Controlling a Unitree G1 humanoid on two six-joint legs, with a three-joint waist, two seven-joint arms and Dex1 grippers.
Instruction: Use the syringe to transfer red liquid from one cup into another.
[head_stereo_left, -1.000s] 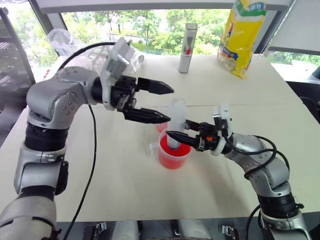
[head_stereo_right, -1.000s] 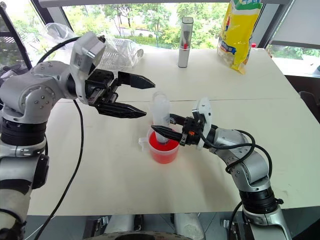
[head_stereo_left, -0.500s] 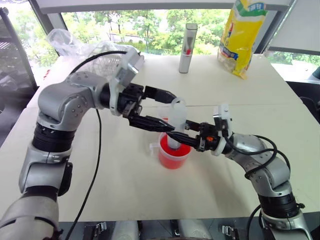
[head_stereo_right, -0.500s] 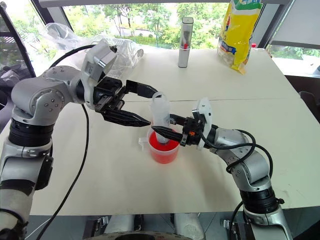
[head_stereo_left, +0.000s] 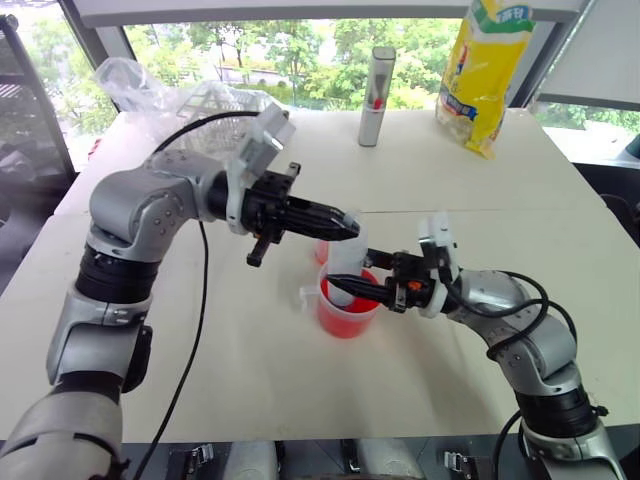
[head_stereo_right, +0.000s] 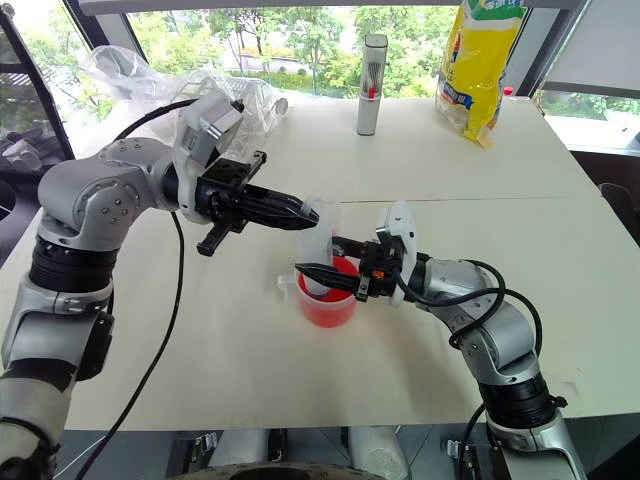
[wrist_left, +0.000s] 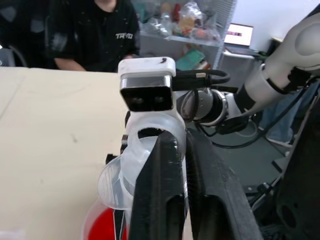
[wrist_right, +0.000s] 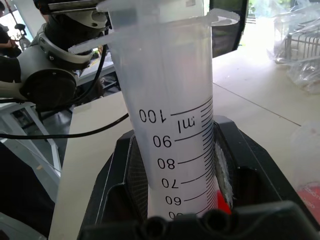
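While the right gripper clamps it, clear syringe (head_stereo_left: 346, 262) (black graduations) stands upright

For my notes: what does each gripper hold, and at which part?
Right gripper clamps the syringe at its barrel; left gripper is shut at its top end.

Your right hand (head_stereo_left: 352, 288) holds the syringe (head_stereo_left: 346, 262) upright in the measuring cup (head_stereo_left: 345, 308) just below it. Your left hand (head_stereo_left: 345, 228) sits at the syringe's top, above the right. The small cup (head_stereo_left: 322, 251) stands just behind them on the tabletop (head_stereo_left: 300, 370).
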